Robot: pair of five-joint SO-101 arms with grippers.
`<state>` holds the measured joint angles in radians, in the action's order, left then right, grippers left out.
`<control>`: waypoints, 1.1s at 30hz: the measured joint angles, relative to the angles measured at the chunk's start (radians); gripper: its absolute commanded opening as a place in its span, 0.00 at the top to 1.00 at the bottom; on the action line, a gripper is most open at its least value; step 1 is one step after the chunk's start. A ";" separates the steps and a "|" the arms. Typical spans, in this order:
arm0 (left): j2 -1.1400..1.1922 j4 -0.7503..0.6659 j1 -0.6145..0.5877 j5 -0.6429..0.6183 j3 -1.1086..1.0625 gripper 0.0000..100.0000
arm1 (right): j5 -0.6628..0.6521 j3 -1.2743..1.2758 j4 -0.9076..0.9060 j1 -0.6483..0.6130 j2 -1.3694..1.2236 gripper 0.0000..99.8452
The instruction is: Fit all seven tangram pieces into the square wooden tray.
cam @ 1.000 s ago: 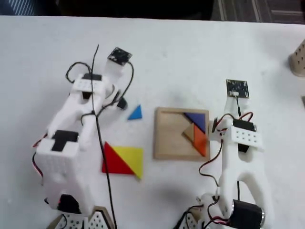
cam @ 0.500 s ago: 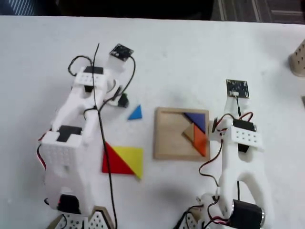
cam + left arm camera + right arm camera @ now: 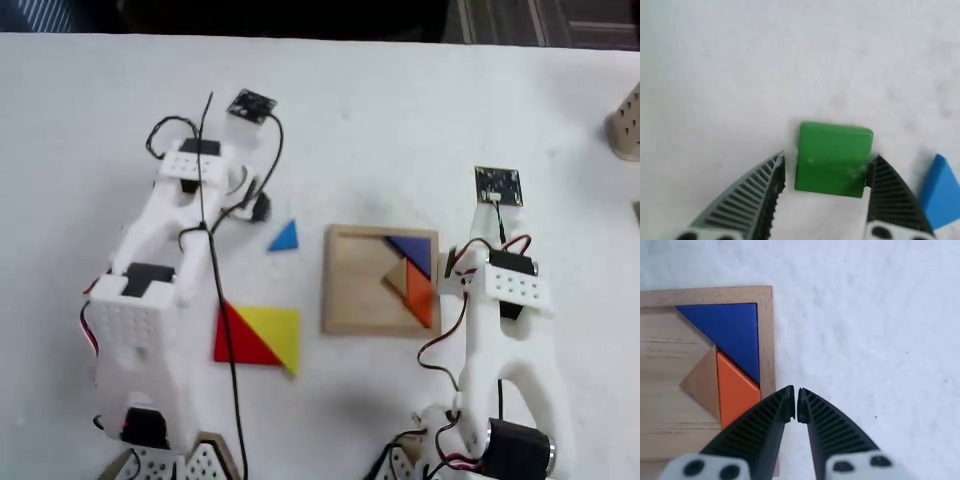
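High view looks down on the white table (image 3: 400, 110), where the square wooden tray (image 3: 355, 290) lies near the middle, between the two arms. Three pieces are in it. The dark blue triangle (image 3: 412, 250) sits in the tray's far right corner. The orange piece (image 3: 422, 297) lies along the tray's right edge next to it, and the tan triangle (image 3: 397, 278) touches both. The rest of the tray is bare wood, so I think the job is less than half done, with four pieces to go. The small blue triangle (image 3: 285, 237) lies on the table near the tray's left edge. The red triangle (image 3: 237, 335) and the yellow triangle (image 3: 275, 328) lie touching each other, closer to the table's near edge. The green square (image 3: 834, 159) lies flat on the table between the fingers of the left gripper (image 3: 826, 161). Its jaws are a bit wider than the square: one finger touches a side, and the other is just beside it with a thin gap. It looks ready to pinch the square but has not got it yet. The right gripper (image 3: 796, 402) hangs over the table just beside the tray's right edge, with its jaws almost closed and nothing in them.
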<state>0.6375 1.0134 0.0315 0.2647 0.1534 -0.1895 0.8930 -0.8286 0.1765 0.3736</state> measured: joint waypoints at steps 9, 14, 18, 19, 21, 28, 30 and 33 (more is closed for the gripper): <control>0.003 -0.017 0.014 -0.006 0.003 0.92 | 0.000 0.005 0.014 0.000 0.000 0.98; 0.012 -0.021 0.014 -0.014 0.026 0.92 | 0.000 0.011 0.029 -0.003 0.000 0.98; 0.031 0.074 0.006 -0.034 0.135 0.92 | 0.000 0.011 0.029 -0.003 0.000 0.98; 0.034 0.117 0.002 -0.058 0.172 0.92 | 0.000 0.011 0.029 -0.003 0.000 0.98; 0.035 0.210 -0.006 -0.109 0.259 0.92 | 0.000 0.011 0.029 -0.003 0.000 0.98; 0.034 0.549 0.052 -0.218 0.529 0.92 | 0.000 0.011 0.029 -0.003 0.000 0.98; 0.034 0.612 0.097 -0.221 0.560 0.92 | 0.000 0.011 0.029 -0.003 0.000 0.98; 0.034 0.655 0.153 -0.222 0.569 0.92 | 0.000 0.011 0.029 -0.003 0.000 0.98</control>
<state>0.6713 1.6686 0.1849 0.0422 0.7227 -0.1895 0.9037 -0.7994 0.1734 0.3736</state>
